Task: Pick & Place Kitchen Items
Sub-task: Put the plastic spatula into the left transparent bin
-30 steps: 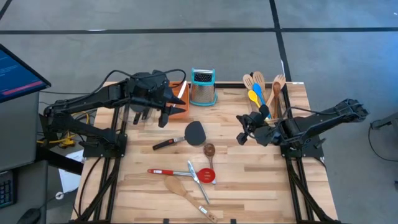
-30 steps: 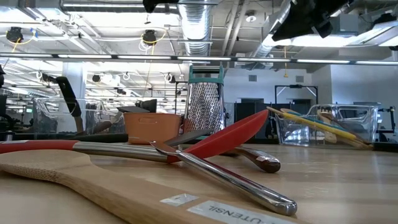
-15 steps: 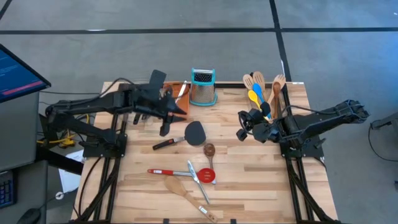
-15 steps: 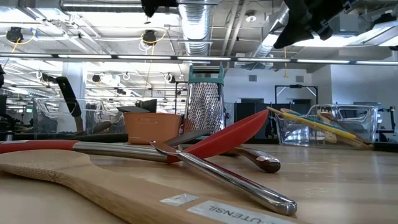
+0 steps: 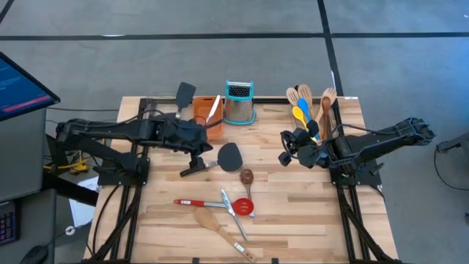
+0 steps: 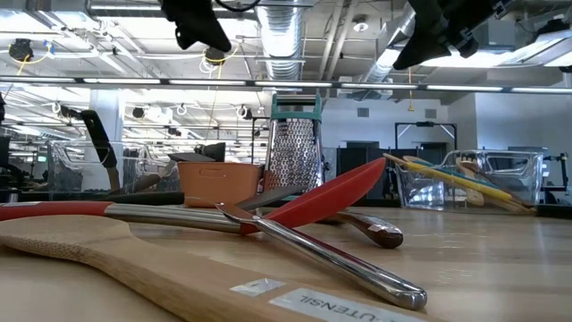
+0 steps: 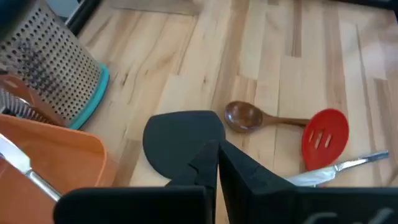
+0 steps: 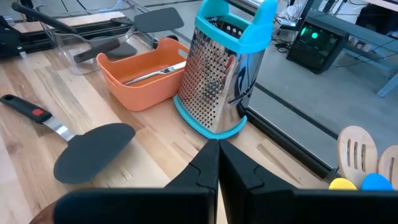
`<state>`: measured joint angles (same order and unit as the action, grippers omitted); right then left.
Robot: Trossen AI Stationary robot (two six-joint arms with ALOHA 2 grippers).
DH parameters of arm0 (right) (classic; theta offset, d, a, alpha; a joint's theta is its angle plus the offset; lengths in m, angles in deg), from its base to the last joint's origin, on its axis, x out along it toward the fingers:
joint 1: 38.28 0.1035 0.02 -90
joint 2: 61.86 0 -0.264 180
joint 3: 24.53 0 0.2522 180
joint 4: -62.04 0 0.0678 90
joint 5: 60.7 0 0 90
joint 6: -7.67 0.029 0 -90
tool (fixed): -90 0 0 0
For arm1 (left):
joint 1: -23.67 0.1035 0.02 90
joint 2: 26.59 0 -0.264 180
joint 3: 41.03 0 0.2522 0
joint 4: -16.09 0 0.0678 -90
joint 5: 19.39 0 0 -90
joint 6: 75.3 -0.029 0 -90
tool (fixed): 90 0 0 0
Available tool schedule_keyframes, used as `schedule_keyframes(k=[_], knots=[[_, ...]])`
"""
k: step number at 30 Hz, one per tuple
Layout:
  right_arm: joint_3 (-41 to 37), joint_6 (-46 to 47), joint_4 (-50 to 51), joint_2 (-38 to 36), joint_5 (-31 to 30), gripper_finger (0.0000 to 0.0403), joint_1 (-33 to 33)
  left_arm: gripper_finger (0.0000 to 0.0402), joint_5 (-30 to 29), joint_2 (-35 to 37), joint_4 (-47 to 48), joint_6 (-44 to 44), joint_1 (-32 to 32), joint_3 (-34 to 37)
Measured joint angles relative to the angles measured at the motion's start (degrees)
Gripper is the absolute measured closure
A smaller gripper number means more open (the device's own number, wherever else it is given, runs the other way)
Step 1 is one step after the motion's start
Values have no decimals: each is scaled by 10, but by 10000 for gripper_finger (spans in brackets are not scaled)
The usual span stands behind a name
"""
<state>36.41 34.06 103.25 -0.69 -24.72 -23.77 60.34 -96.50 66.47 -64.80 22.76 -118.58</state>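
From above, the left gripper was seen well above the table, just beside the handle of the black turner. It was clenched and nothing was held, likely so it could be moved safely. The right gripper was parked near the clear bin of spoons, clenched and empty too. More utensils, like the red slotted spoon, were left loose on the table, probably waiting to be picked.

From table height, the red slotted spoon was seen resting across a steel-handled tool.

In the left wrist view, the black turner was seen just past the shut fingers.

In the right wrist view, the box grater was seen beside the orange tray, which held just a knife.
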Motion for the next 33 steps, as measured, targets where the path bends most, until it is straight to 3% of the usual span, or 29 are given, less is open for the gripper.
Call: schedule_keyframes(k=[9,21,33], knots=[[0,0,0,0,0,401,0,400,-47,-47,26,38,-69,0],[0,0,8,0,0,401,-1,392,-42,-173,59,90,-76,0],[0,0,13,0,0,401,-1,293,-48,-180,90,94,-67,10]])
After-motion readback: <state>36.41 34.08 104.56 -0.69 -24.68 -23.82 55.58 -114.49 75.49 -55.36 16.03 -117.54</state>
